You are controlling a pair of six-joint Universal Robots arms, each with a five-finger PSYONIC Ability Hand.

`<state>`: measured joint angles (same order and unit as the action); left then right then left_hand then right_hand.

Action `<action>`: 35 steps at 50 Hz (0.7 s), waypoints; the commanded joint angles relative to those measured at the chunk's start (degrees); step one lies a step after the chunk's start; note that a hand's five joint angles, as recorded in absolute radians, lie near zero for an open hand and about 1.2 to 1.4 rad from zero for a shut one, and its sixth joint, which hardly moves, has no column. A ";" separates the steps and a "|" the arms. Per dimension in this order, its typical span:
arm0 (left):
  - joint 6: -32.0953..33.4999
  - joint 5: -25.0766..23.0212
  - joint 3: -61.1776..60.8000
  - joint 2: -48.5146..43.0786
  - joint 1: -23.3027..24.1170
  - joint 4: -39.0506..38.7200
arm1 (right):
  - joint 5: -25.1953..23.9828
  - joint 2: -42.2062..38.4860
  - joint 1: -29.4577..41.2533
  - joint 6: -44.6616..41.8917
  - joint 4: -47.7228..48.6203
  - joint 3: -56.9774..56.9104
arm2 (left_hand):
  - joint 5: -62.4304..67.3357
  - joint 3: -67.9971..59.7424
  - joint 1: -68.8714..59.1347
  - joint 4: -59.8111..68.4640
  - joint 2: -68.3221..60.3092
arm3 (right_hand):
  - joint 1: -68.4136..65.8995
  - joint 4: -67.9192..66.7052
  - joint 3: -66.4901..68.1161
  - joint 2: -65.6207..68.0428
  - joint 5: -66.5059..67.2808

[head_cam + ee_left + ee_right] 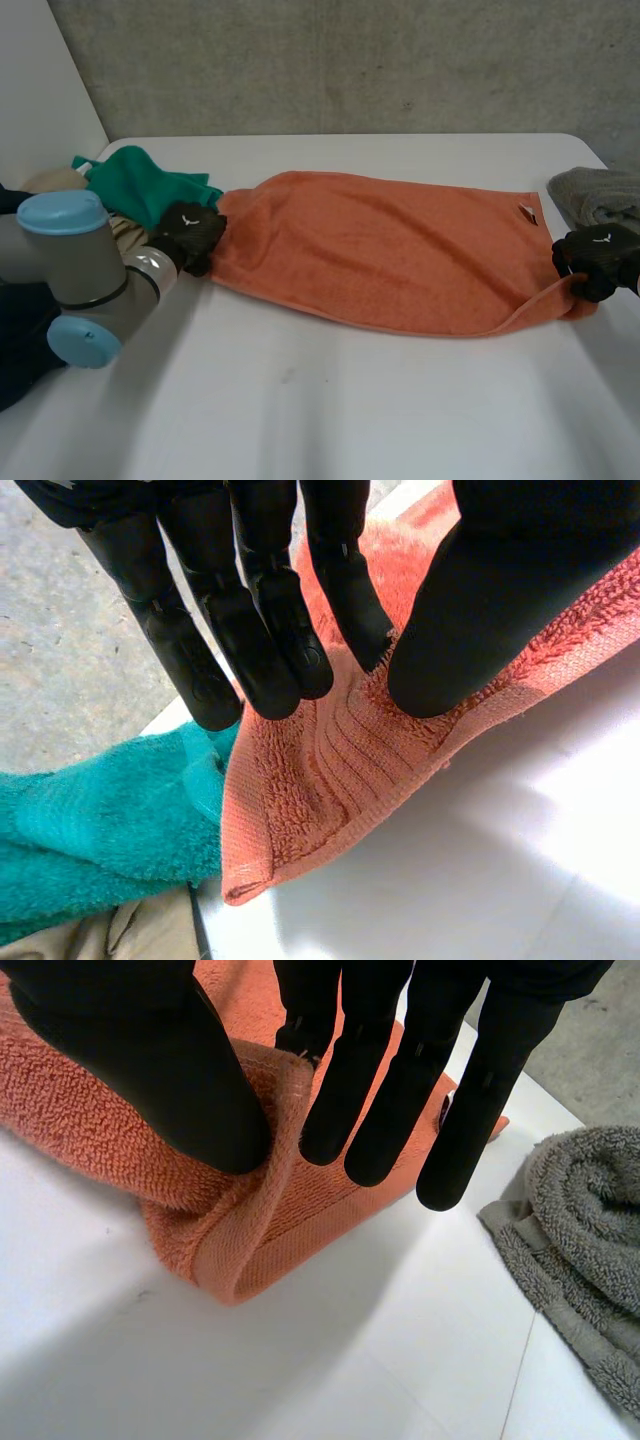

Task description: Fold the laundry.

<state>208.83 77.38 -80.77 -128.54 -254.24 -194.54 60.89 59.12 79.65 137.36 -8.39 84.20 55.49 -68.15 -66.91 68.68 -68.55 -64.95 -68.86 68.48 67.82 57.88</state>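
Bright diffuse light, soft shadow under orange towel (230, 1240) on table (400, 1360)

White table (330, 420), small dark smudge near its middle. Green terry cloth (140, 185) heaped at far left of table. Beige cloth (130, 935) lying partly under the green one, on its near side. Grey towel (600, 195) bunched at far right edge. Behind table: grey concrete wall (350, 60); white panel (40, 80) at far left.

No writing can be read; the small tag (527, 211) on the orange towel (380, 250) is too tiny.
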 commanded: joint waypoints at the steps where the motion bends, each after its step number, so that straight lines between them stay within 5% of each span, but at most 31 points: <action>1: 0.52 -1.01 -7.19 7.41 -1.17 2.83 | -0.07 2.31 -0.19 -0.33 -1.36 0.88 | 14.51 -11.85 -13.09 11.32 -11.45 | -15.05 -11.14 11.52 12.18 12.12; 7: 7.02 -0.39 -15.81 17.17 -1.35 12.49 | 0.37 6.97 -2.03 -7.26 -8.38 2.46 | 14.51 -11.85 -13.09 11.32 -11.45 | -15.05 -11.14 11.52 12.18 12.12; 12: 11.60 4.77 -24.24 25.52 0.14 26.19 | 3.35 11.36 -6.33 -26.73 -24.17 6.59 | 14.51 -11.85 -13.09 11.32 -11.45 | -15.05 -11.14 11.52 12.18 12.12; 16: 11.34 8.82 -26.63 27.03 2.42 29.56 | 4.15 11.46 -7.57 -36.87 -30.71 8.52 | 14.51 -11.85 -13.09 11.32 -11.45 | -15.05 -11.14 11.52 12.18 12.12; 23: 10.81 11.30 -23.82 23.52 3.66 23.68 | 4.07 8.12 -7.05 -33.39 -28.01 6.43 | 14.51 -11.85 -13.09 11.32 -11.45 | -15.05 -11.14 11.52 12.18 12.12; 35: 7.04 8.66 -6.95 13.68 4.28 14.36 | 3.63 4.69 -1.87 -10.37 -9.12 -2.45 | 14.51 -11.85 -13.09 11.32 -11.45 | -15.05 -11.14 11.52 12.18 12.12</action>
<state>218.36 88.29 -94.83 -111.11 -250.24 -177.03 64.57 64.79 75.34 118.25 -25.51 84.32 55.49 -68.18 -66.91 68.71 -68.57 -64.95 -68.86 68.49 67.82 57.88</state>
